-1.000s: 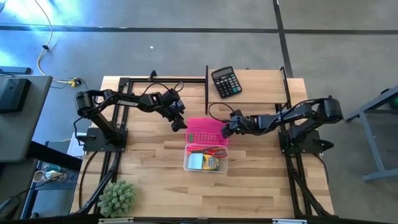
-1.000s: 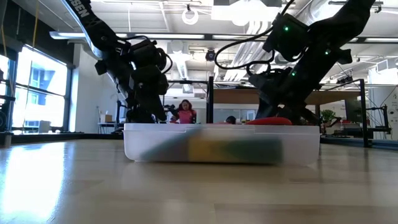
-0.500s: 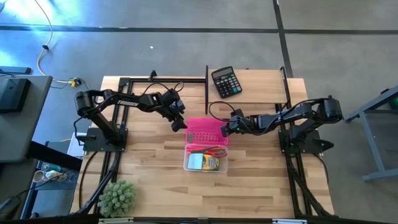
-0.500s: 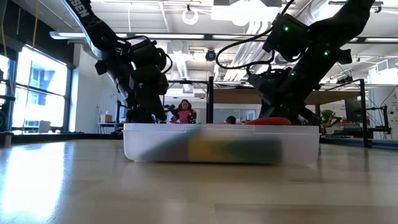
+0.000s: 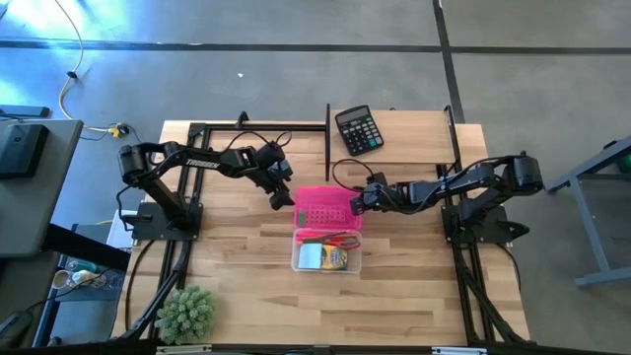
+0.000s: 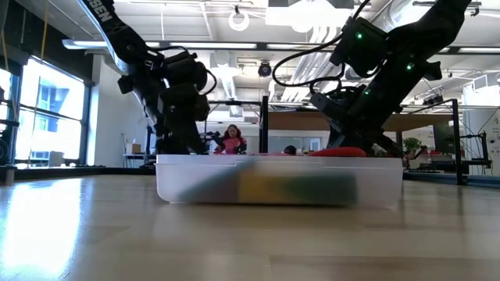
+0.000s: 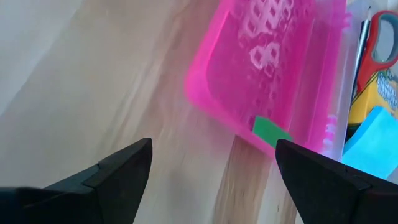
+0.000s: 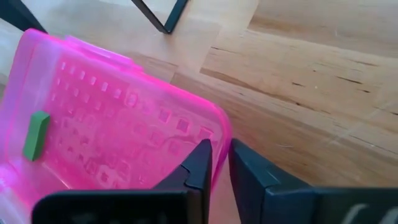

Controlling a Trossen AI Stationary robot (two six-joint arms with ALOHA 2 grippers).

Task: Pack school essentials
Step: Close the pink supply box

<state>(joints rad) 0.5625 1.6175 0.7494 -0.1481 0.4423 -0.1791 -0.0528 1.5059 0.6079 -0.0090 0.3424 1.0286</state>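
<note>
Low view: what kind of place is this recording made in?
Probably an open-plan lab or industrial-style office: exposed ducts and pipes on the ceiling, a big window, and a person among desks behind the clear bin on the wooden table.

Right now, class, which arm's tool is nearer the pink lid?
The right. The right tool is pinched on the pink lid's edge, while the left tool, open, sits just off the opposite side.
</note>
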